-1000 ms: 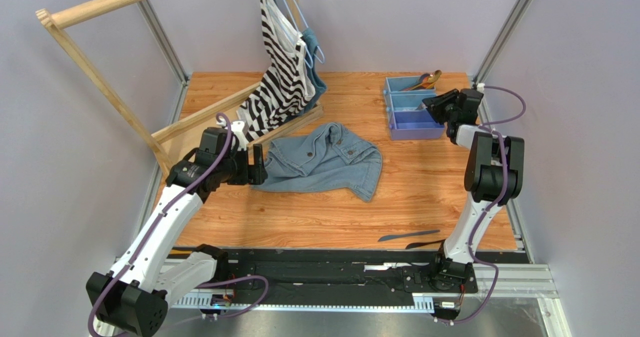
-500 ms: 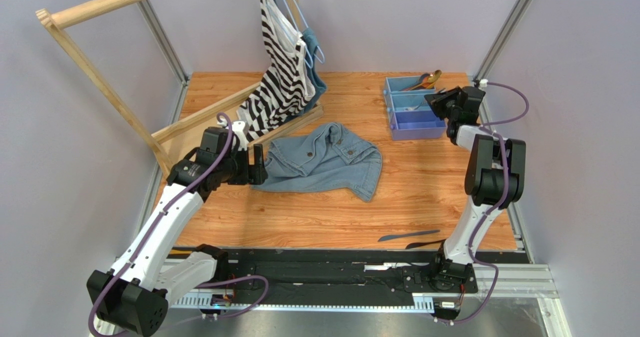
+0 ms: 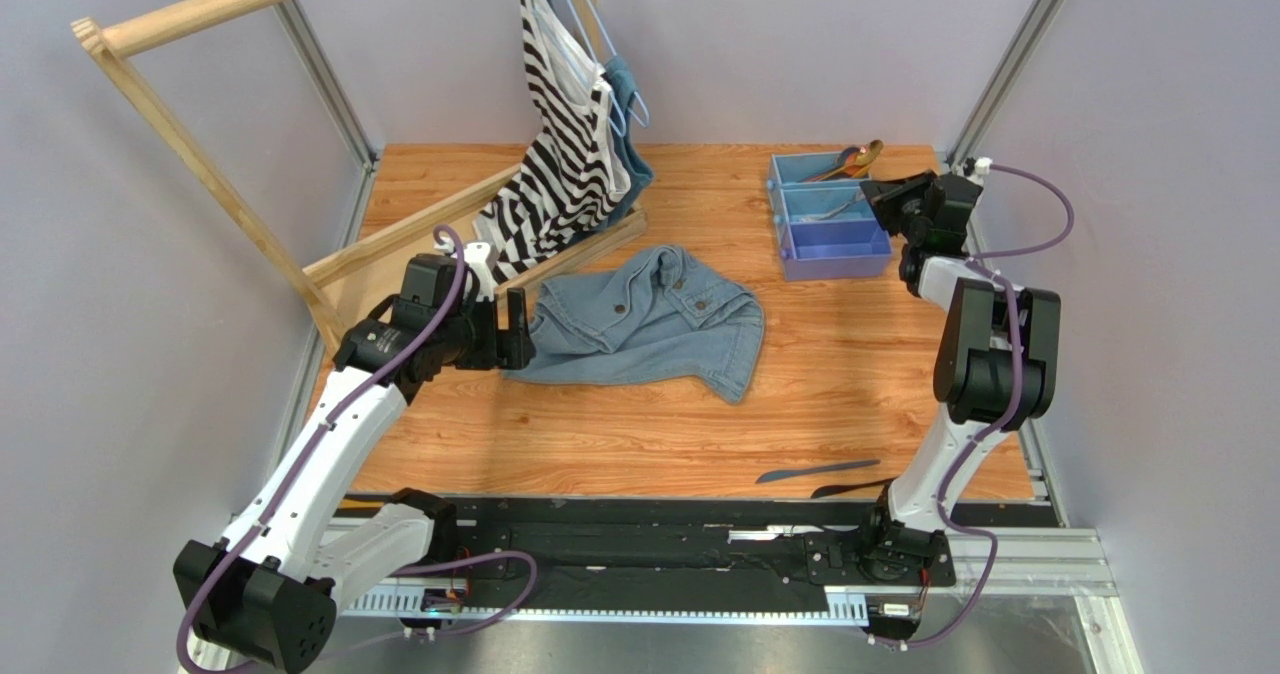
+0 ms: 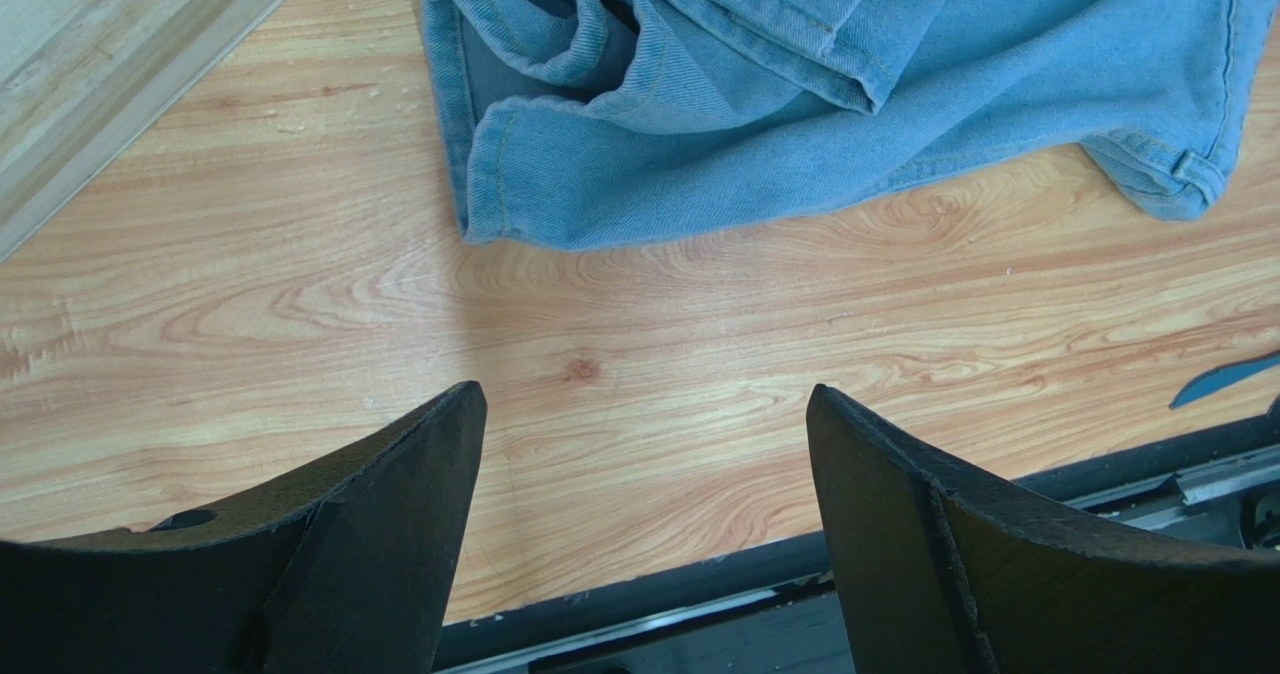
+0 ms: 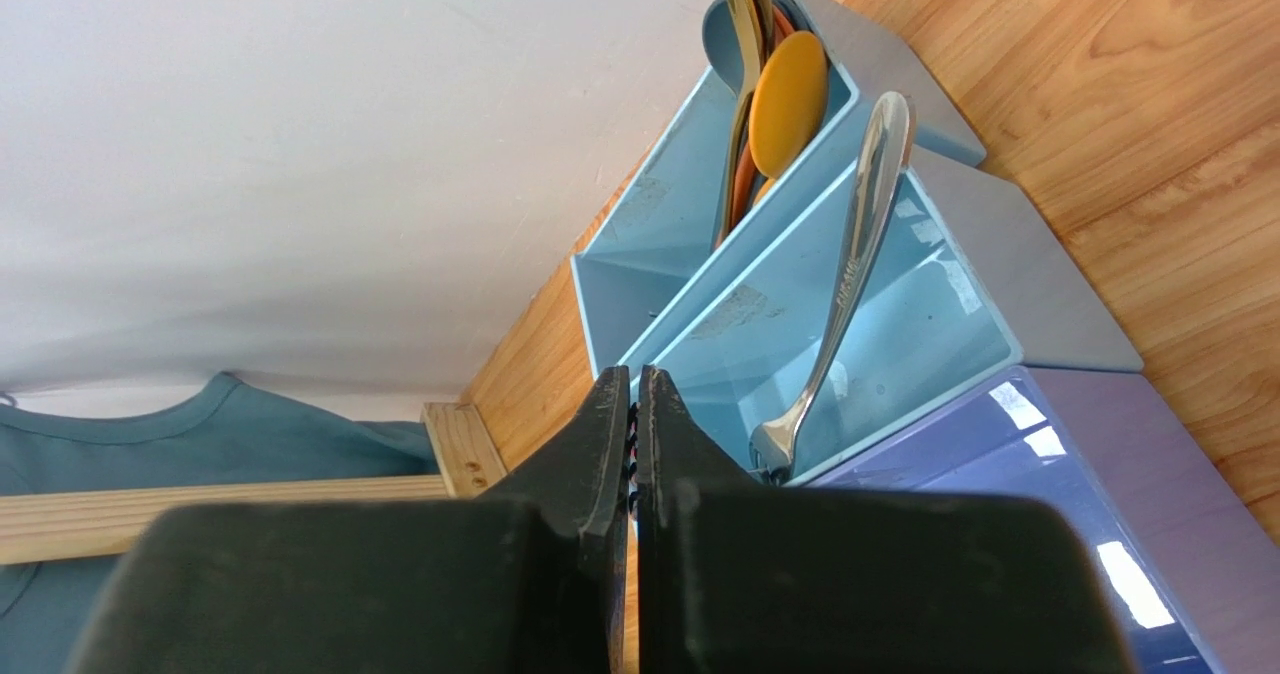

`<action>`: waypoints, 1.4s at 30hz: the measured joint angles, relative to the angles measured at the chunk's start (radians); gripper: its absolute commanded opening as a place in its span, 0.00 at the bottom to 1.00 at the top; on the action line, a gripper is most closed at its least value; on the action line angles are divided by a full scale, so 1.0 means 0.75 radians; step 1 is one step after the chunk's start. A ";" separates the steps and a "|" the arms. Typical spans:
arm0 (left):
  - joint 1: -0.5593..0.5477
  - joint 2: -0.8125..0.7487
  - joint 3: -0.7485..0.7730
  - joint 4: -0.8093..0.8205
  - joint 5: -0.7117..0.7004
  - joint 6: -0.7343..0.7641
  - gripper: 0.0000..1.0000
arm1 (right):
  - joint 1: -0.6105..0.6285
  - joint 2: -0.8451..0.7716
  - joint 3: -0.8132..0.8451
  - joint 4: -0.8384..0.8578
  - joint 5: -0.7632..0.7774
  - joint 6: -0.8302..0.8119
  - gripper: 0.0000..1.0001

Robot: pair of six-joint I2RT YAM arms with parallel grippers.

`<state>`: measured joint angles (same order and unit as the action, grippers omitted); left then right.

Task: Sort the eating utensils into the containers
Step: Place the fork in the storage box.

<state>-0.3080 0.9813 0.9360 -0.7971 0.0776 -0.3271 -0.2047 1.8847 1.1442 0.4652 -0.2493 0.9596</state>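
Note:
The light blue tray (image 3: 792, 230) stands at the table's far right. A silver fork (image 5: 843, 277) lies in its middle compartment. A yellow spoon (image 5: 787, 83) and a gold spoon (image 5: 742, 22) rest in the far compartment. My right gripper (image 5: 631, 391) is shut and holds nothing; it hovers just right of the tray (image 5: 672, 266), well above its rim. A blue knife (image 3: 816, 472) and a dark utensil (image 3: 849, 487) lie at the near edge. My left gripper (image 4: 646, 412) is open above bare wood, beside the denim garment.
A crumpled denim garment (image 3: 654, 319) lies mid-table. A wooden rack (image 3: 226, 179) with a hanging striped top (image 3: 564, 134) fills the back left. Metal frame posts stand at the back corners. A black rail (image 3: 661, 517) runs along the near edge.
My right gripper has shut and risen a little. The fork stays in the middle compartment. The left arm has not moved.

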 measured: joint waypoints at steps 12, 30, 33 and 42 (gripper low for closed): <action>-0.006 0.004 0.000 0.000 0.001 0.000 0.87 | -0.045 0.005 -0.053 0.244 -0.043 0.125 0.00; -0.008 0.011 0.000 -0.001 0.001 0.001 0.87 | -0.014 0.176 -0.034 0.299 -0.057 0.179 0.19; -0.008 0.011 0.000 -0.001 0.002 0.001 0.87 | 0.001 0.183 -0.032 0.297 -0.053 0.167 0.30; -0.014 0.011 0.000 -0.001 0.005 0.001 0.87 | 0.008 0.173 -0.002 0.164 -0.003 0.124 0.58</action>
<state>-0.3187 0.9897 0.9360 -0.7975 0.0811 -0.3267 -0.1986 2.0148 1.1427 0.5884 -0.2512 1.0523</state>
